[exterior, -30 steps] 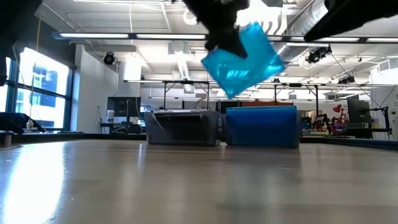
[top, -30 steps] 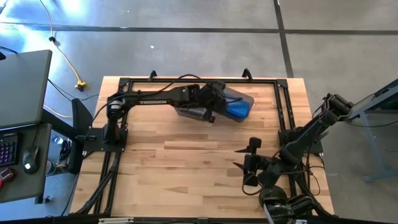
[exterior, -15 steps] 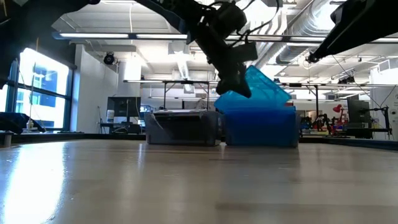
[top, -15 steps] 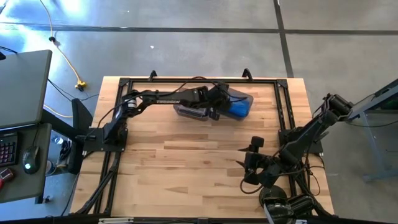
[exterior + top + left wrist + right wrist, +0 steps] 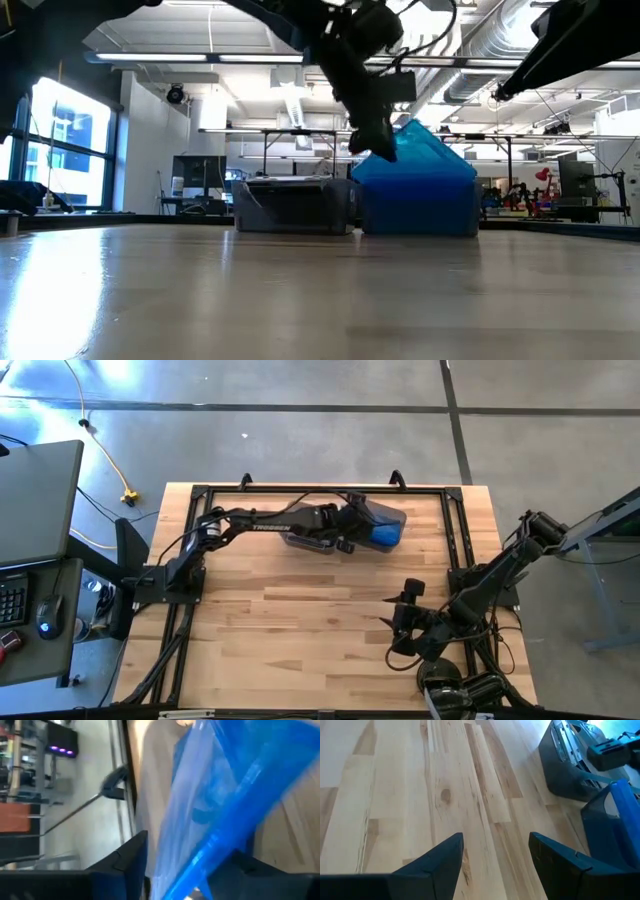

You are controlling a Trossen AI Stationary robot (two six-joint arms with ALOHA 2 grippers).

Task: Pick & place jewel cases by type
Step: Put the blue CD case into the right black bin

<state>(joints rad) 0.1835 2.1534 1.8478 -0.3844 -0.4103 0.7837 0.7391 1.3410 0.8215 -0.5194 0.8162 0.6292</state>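
Observation:
A blue jewel case (image 5: 425, 152) leans tilted in the right-hand bin (image 5: 420, 208), its lower part inside among other blue cases and its upper corner above the rim. My left gripper (image 5: 375, 140) is at that corner, over the bin at the table's far side (image 5: 350, 530). In the left wrist view the blue case (image 5: 210, 805) passes between the two spread fingers. The left-hand bin (image 5: 292, 205) holds dark cases. My right gripper (image 5: 386, 615) waits open above the bare table near the right front (image 5: 495, 850). My left gripper comes slanting from above and from the table's left, with its fingers (image 5: 131, 857) on either side of the case's upper corner (image 5: 190, 850). They stand wider than the thin case. Whether a finger touches it I cannot tell.
The two bins (image 5: 345, 530) stand side by side at the table's far middle, inside a black frame (image 5: 455, 530) that runs round the table. Bare wooden tabletop (image 5: 300, 630) lies between the bins and the near edge.
My left gripper has come down and a little toward the far edge with the blue case. The case hung tilted well above the right-hand bin a second ago. Now its lower part is down inside the bin and only its upper corner stands above the rim.

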